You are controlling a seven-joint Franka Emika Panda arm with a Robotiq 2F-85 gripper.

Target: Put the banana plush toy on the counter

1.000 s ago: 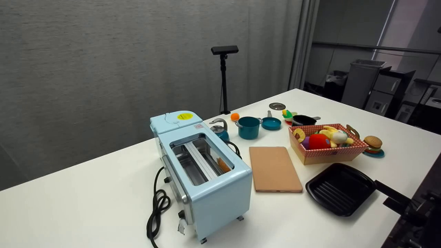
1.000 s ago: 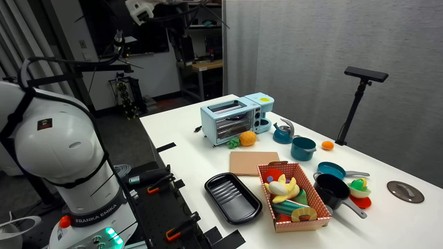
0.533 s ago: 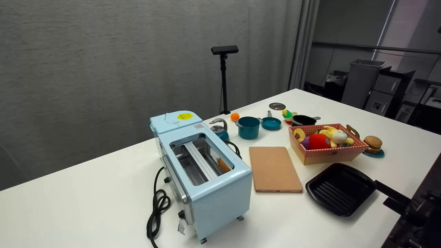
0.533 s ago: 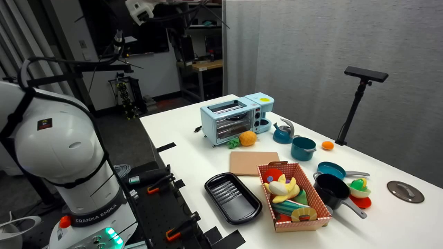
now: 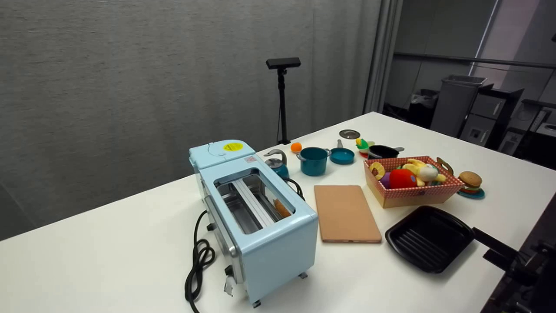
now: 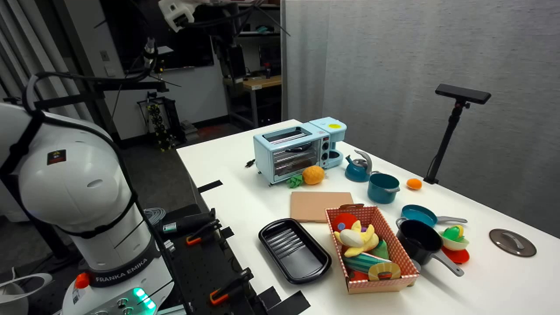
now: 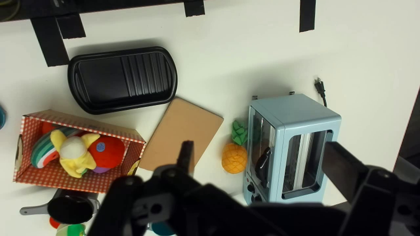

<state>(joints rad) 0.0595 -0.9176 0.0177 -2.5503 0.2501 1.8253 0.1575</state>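
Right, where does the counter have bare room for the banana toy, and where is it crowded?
The counter is bare between the tray and the toaster, bordered by the board and a tape strip. Another patch lies past the cord beside the toaster. Crowded: around the pot, blue pan and saucepan, and inside the basket, where the banana toy lies.

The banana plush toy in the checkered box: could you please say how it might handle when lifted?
The banana plush toy looks like stuffed fabric, so it would probably squash and feel light. Its splayed peel flaps may flop. One seems to overlap the red toy, which lifting might nudge.
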